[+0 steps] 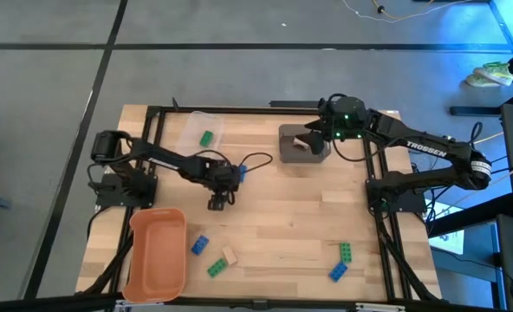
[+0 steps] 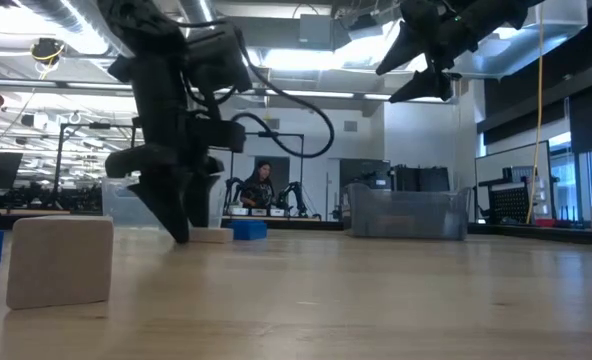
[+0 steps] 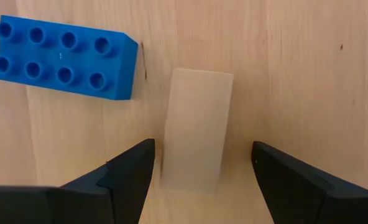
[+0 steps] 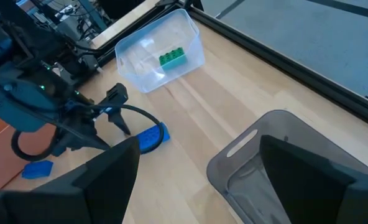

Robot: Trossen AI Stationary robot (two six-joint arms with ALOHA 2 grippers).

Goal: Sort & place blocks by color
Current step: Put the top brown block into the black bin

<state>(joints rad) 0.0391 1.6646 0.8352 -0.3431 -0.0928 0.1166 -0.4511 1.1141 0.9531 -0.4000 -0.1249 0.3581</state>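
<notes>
Blocks are mostly unsorted: one green block (image 1: 206,138) lies in the clear bin (image 1: 193,122) at the far left of the bench (image 1: 282,217), and a pale shape in the grey bin (image 1: 288,152) may be a tan one. The orange bin (image 1: 157,260) looks bare. Left on the wood are a blue block (image 3: 63,56) and a tan block (image 3: 196,127) under the left pincer (image 3: 199,171), which is spread low astride the tan one, not yet pinching. A blue, green and tan cluster (image 1: 213,256) sits near the orange bin, and a green and blue pair (image 1: 341,262) near right. The right pincer (image 4: 196,168) hangs spread over the grey bin, empty. The grey bin's inside is largely hidden.
</notes>
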